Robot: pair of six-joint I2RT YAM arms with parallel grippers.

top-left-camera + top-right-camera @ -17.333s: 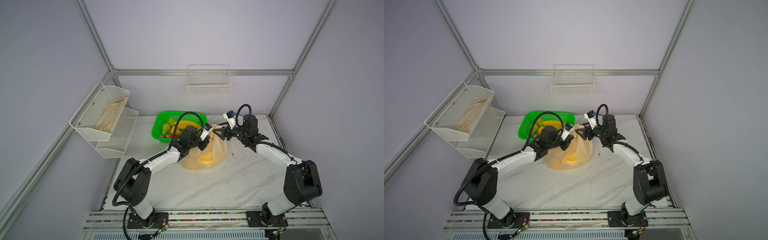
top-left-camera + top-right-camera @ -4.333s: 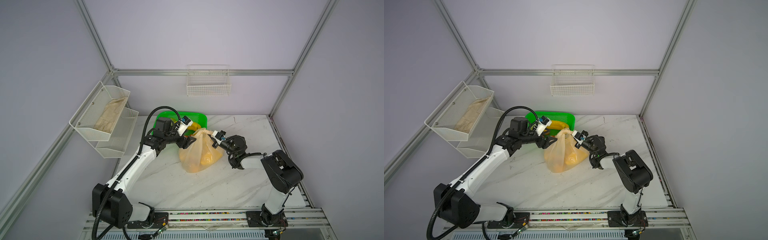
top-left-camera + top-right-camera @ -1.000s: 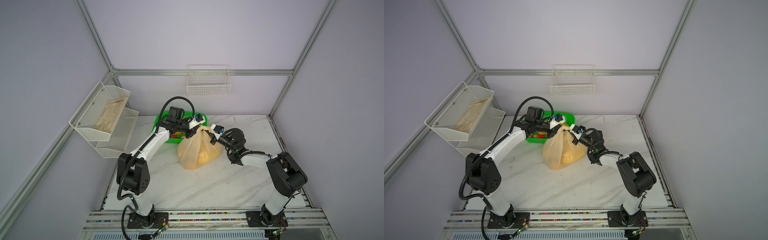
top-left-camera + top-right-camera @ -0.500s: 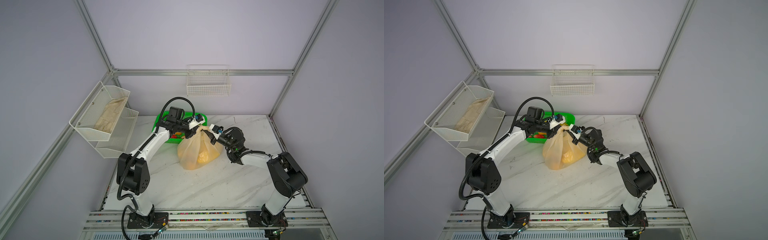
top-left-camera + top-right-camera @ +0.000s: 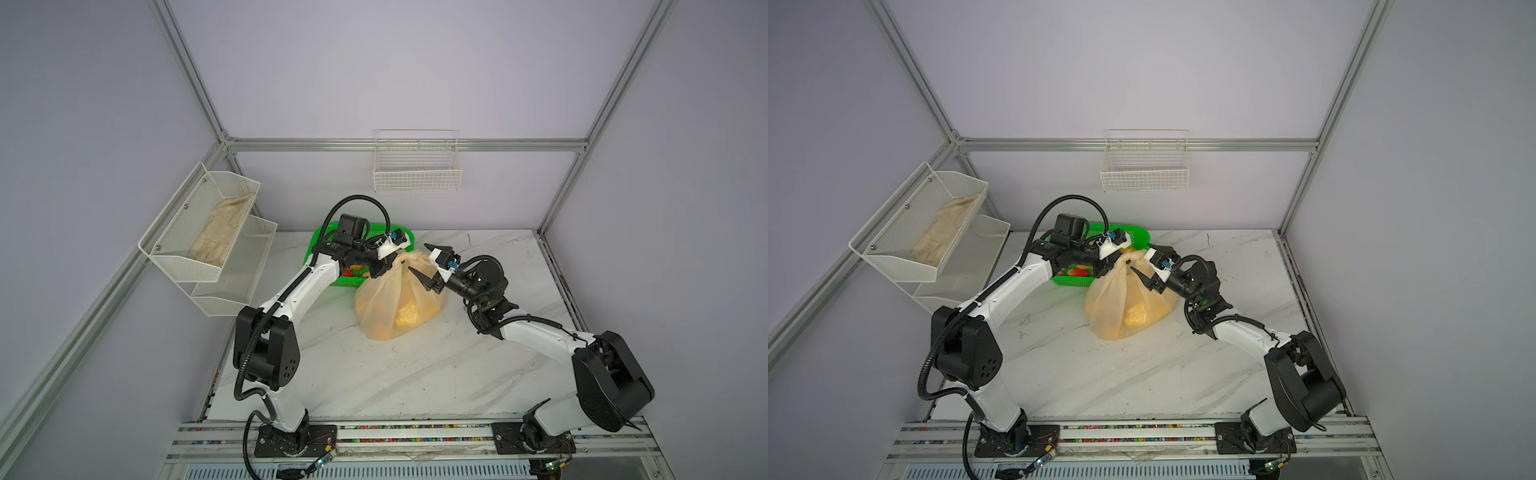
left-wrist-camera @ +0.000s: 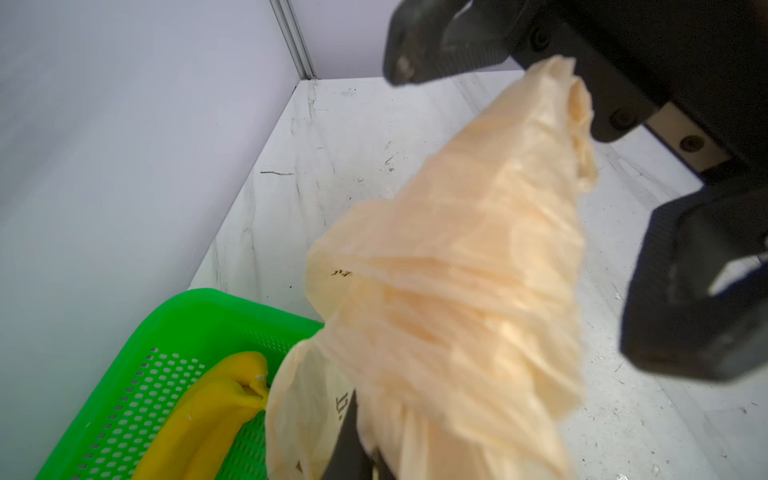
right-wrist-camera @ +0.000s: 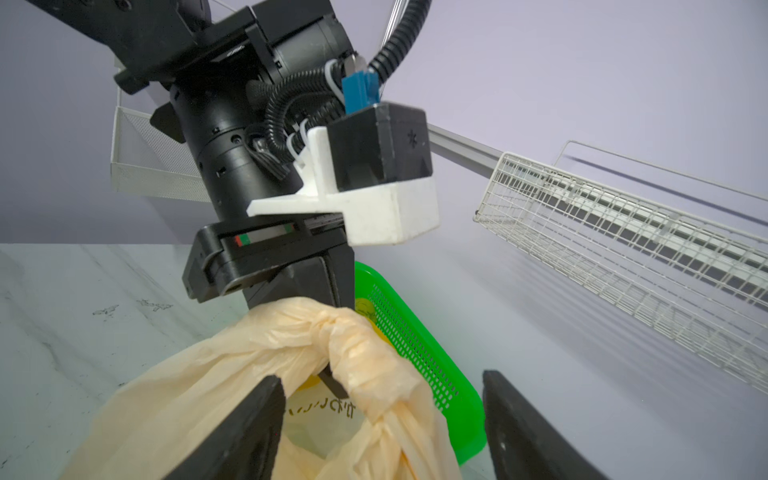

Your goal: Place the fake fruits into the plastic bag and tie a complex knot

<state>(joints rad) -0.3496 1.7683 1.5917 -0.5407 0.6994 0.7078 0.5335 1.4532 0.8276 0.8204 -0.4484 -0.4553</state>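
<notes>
- The plastic bag [image 5: 390, 309] stands on the desk [image 5: 415, 374], just beside the green basket [image 5: 332, 283]. Its top is drawn up into a narrow neck.
- Yellow fake fruits [image 5: 409, 316] are seen through the film inside the bag. A banana [image 6: 216, 407] lies in the basket, so the filling is judged to be only partly done.
- The left end effector [image 5: 389, 266] is closed on the handle strips at the neck, and the top of the bag is held up by it.
- The right end effector [image 5: 430, 266] is spread wide and nothing is held by it. In the right wrist view 1 jaw is seen on each side of the twisted strips.
- A lump of twisted strips, probably the knot [image 7: 353, 345], is seen just under the left jaws. Whether it is tight cannot be told.
- The step in hand is judged to be the tying, at a point where a new grasp is needed.
- For the next move, a free strip close to the lump should be pinched by the right end effector and pulled away from the left one, while the left grip is kept.
- The film is thin and may slip, so the bunched part should be taken, not a single layer.
</notes>
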